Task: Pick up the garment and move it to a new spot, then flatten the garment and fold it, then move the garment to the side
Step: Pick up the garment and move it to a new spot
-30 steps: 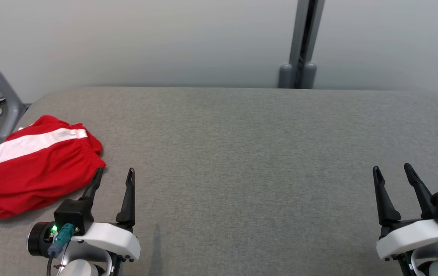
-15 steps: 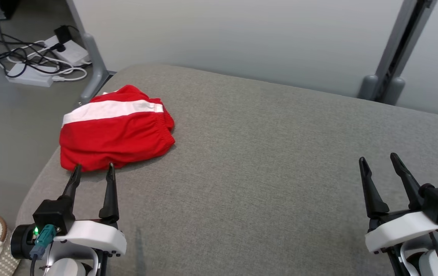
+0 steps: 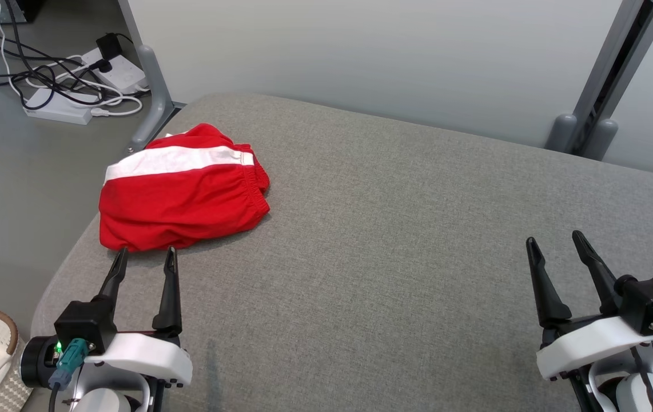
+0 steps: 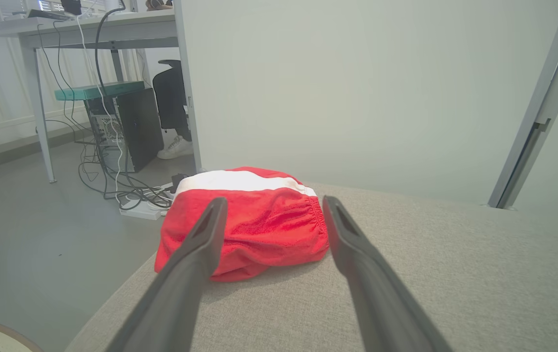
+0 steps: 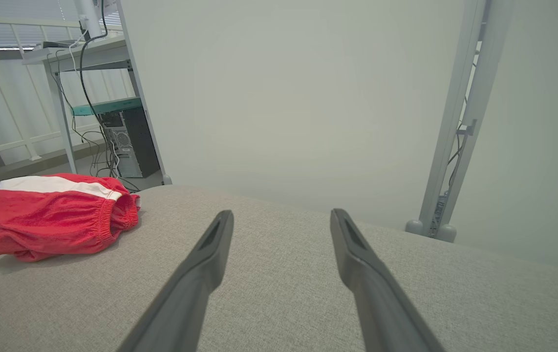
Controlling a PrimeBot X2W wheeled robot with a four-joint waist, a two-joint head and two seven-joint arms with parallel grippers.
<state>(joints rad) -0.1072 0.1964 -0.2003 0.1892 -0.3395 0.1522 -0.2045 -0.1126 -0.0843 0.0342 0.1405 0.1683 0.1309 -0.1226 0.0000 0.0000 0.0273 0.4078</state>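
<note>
Lying bunched near the left corner of the grey pad (image 3: 395,240), the red garment (image 3: 180,197) (white band (image 3: 178,160) along its far side) sits just beyond the left gripper (image 3: 146,250), which stands wide and empty; its tips are in the air, well short of the cloth, not touching. Well apart, the right gripper (image 3: 554,237) hovers, also wide and empty.

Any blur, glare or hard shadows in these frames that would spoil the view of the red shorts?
Head view: sharp, evenly lit; the red shorts cast only a thin soft shadow. Left wrist view: fingers look soft near the lens, shorts crisp. Right wrist view: even light, no glare.
</note>
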